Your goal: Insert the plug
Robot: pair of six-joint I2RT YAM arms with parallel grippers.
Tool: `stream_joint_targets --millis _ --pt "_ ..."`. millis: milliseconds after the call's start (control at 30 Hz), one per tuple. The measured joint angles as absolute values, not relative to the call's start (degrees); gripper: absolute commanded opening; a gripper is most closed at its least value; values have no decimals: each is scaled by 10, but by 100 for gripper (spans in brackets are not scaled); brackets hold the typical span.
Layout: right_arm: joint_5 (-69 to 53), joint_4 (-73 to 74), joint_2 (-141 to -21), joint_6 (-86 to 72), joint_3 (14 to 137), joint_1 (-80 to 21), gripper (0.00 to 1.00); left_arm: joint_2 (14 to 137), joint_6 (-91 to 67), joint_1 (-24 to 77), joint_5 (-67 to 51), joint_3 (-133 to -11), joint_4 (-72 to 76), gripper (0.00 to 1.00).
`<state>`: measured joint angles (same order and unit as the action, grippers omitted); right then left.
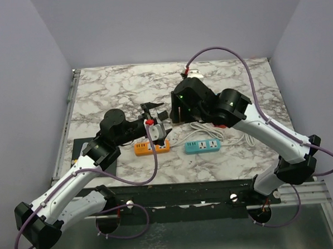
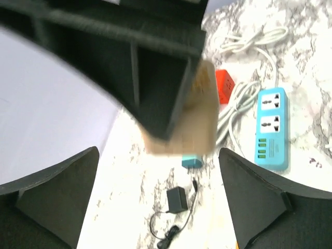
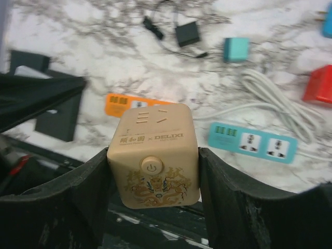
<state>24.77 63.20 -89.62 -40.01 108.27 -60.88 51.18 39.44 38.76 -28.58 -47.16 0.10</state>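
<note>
Closest in, a beige plastic cube socket [image 3: 155,132] with a round power button and a gold dragon print sits clamped in the right gripper [image 3: 154,161]. A black finger presses flat on each side of it, and it hangs clear of the white-and-grey marble table [image 1: 114,88]. Its slotted face is turned up and away from that wrist, and its button face points back at the wrist camera.

The left gripper [image 2: 158,155] is spread wide and holds nothing. The cube lies straight ahead of it, just beyond its fingers and apart from them.

The cube has no long axis to line up, so the coming move turns on bringing a plug square to the slotted face. I judge the empty left arm better placed to fetch it.

I cannot tell which loose piece is the plug. The candidates lie on the marble under the held cube, to the right of the left gripper:
- a small black adapter [image 2: 177,199] with a thin lead
- a little teal block [image 2: 193,162]
- a red cube [image 2: 224,85]

A coiled white cable [image 2: 236,106] runs among them and could snag a reach. A teal power strip [image 1: 202,146] lies near and right, and an orange power strip [image 1: 152,147] near and left.
</note>
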Motion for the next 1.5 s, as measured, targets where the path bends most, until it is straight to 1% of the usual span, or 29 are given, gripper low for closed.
stream_joint_targets --millis 200,300,467,500,567,867,1000,1100,1267,1500 --pt "222 677 -828 -378 976 -452 1 558 376 382 -250 -490 -49 99" --pt "213 700 -806 -364 946 -415 1 589 332 361 -227 -491 -68 99" --pt "188 713 -799 -353 903 -408 1 656 277 321 -211 -528 -142 99" --pt "185 713 -799 -352 893 -406 1 693 274 305 -209 -559 -163 99" --pt "176 715 -799 -353 867 -400 1 723 275 293 -201 -585 -197 99" --pt "138 693 -819 -352 762 -379 1 761 305 276 -183 -601 -318 99" --pt "121 672 -830 -346 740 -362 1 831 294 274 -168 -675 -396 99" --pt "110 655 -832 -341 730 -352 1 861 284 270 -160 -713 -425 99" --pt "106 636 -832 -330 715 -341 1 867 271 255 -145 -734 -460 99" --pt "106 609 -832 -329 693 -340 1 873 260 226 -141 -739 -469 99"
